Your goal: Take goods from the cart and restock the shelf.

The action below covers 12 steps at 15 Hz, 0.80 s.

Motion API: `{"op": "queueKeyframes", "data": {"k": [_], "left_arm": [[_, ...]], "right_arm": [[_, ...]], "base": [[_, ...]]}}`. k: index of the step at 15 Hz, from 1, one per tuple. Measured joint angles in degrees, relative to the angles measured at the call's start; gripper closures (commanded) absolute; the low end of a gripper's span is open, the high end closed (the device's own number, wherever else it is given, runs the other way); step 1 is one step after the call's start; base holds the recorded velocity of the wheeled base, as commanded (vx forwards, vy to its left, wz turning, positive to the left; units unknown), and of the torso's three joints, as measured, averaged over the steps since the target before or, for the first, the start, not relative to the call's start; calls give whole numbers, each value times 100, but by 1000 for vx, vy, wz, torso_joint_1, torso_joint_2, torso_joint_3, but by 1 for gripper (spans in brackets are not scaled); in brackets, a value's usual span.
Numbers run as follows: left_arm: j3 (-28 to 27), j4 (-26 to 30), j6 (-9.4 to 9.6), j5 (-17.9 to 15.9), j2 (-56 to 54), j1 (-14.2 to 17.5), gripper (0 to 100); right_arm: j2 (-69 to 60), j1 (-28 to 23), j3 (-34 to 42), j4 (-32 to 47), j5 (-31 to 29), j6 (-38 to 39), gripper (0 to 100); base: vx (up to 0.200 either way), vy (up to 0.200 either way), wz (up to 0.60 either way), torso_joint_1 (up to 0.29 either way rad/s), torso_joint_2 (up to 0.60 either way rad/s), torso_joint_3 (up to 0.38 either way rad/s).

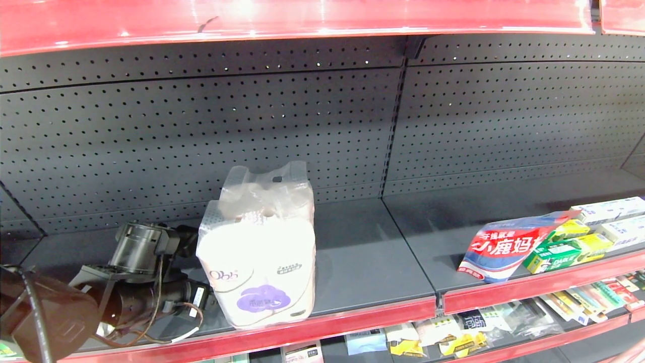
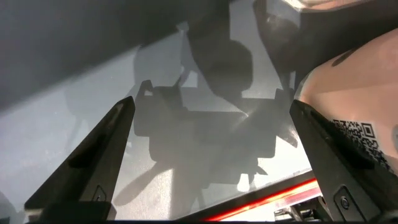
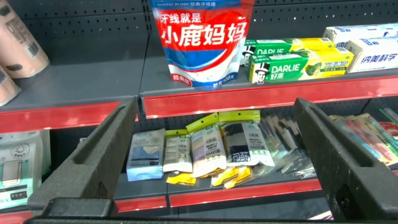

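A plastic-wrapped pack of toilet rolls stands upright near the front edge of the grey shelf, left of the middle. My left arm lies low on the shelf just left of the pack. My left gripper is open over bare shelf, with nothing between its fingers, and the pack sits right beside one finger. My right gripper is open and empty in front of the shelving, facing a red, white and blue bag and green toothpaste boxes.
At the shelf's right end lie the bag, green boxes and white boxes. A red strip edges the shelf front. The lower shelf holds several small packets. Perforated back panel stands behind.
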Motion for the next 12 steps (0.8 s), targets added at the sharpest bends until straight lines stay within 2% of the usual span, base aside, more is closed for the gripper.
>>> {"op": "queueKeyframes", "data": {"k": [12], "left_arm": [[-55, 5, -11, 4, 44, -105, 0]], "right_arm": [[0, 0, 0, 2, 0, -2, 0]], "base": [[0, 0, 0, 0, 0, 0]]}}
